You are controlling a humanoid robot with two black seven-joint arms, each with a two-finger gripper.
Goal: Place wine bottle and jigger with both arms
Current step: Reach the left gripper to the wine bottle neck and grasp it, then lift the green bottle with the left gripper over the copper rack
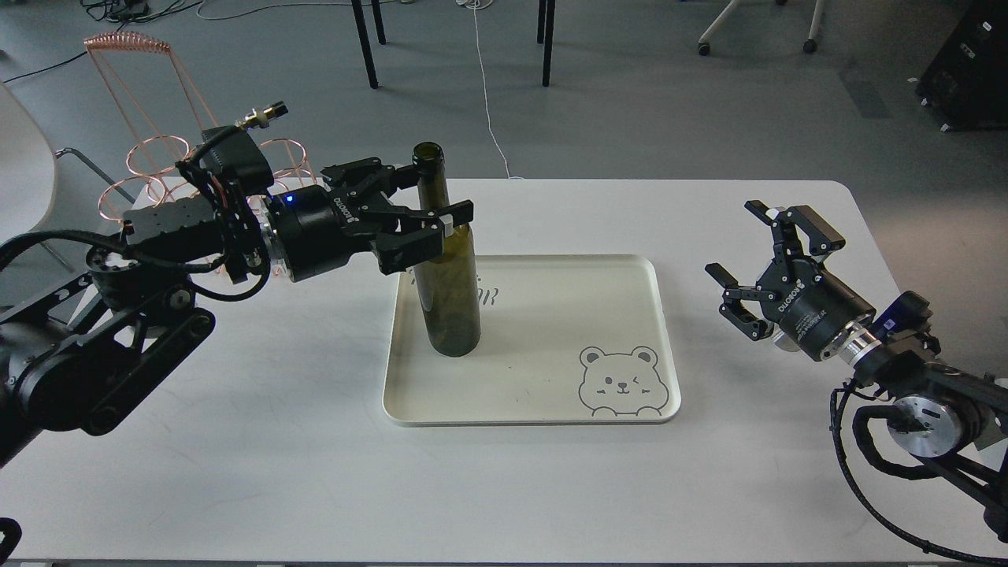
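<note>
1. The wine bottle (449,276) is seen standing upright in the left part of the cream tray (551,409), a little left of the middle of the frame. Its base rests on the tray floor.
2. The left gripper (433,201) is placed around the neck and shoulder of the bottle, one finger behind the neck and one in front. The fingers look close to the glass, but it cannot be told for sure whether they press it or are not yet closed.
3. The right gripper (748,272) is held at the right side of the frame, above the white table (236,472). Its fingers are spread apart and nothing is held between them.
4. The jigger cannot be found anywhere in this view, so its place cannot be given.
5. The step in hand is judged to be the picking up of the bottle. To do it well, the fingers should be closed on the glass before the arm is raised.
6. The arm should then be raised straight up, not sideways, so that the bottle is not tipped.
7. The copper wire rack (150,165) in the upper left should be avoided during this lift.
</note>
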